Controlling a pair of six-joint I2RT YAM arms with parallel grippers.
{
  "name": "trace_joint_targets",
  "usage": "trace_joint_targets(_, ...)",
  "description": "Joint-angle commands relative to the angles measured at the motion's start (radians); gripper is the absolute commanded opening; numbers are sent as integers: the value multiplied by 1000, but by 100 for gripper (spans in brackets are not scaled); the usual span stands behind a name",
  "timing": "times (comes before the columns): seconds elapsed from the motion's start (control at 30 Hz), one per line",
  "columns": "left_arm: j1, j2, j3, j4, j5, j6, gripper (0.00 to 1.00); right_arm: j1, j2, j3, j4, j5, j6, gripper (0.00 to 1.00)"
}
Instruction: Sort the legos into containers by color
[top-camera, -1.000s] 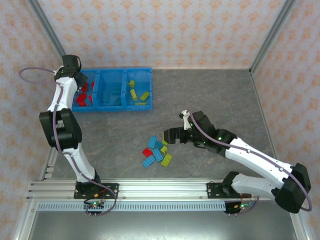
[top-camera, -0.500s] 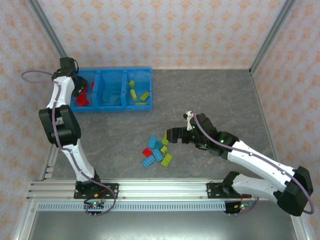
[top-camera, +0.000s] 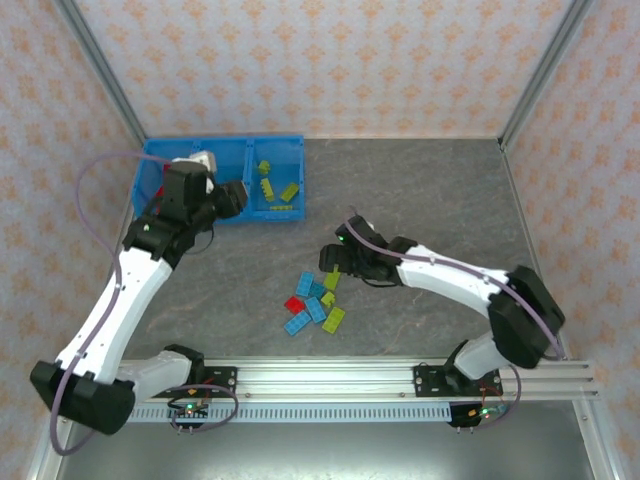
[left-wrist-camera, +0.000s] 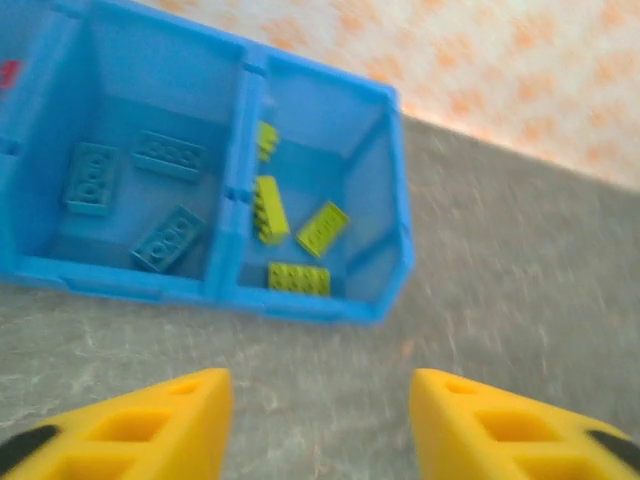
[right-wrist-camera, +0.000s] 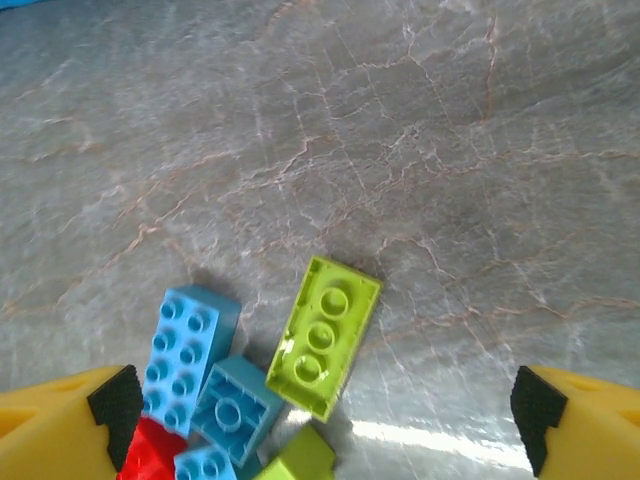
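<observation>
Small studded legos in red, light blue and lime green are lying heaped well apart from the bright blue containers, to their near right, under the right gripper, which is gaping wide and empty, while the left gripper is hovering just before the containers, fingers spread, holding nothing.

**Top external view:** set high behind the arm bases, looking down over the whole table. **Left wrist view:** close and oblique, facing past the left end effector toward the containers, which the overhead view also shows. **Right wrist view:** very near, aimed steeply down past the right end effector onto the loose legos, likewise seen from overhead.
</observation>
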Motion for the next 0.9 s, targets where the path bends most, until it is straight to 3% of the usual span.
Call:
trace_joint_targets(0.0,-18,-65,-87,-48,221,230,64,2,100,85,-41,9,111,92)
trace_joint_targets(0.07,-19,-115,-140,-80,294,323,70,5,168,118,-52,-4,158,86)
trace_joint_targets(0.23,-19,-204,-257,-54,264,400,84,24,288,184,-126,46,249,73)
trace_joint_targets(0.4,-18,-210,-239,-99,233,454,100,82,346,252,-262,180,308,67)
trace_joint_targets(0.77,-19,-221,-254,-118,186,459,100,134,374,269,-296,267,389,43)
trace_joint_targets(0.87,-19,-213,-250,-122,181,457,100,131,334,267,-274,289,376,31)
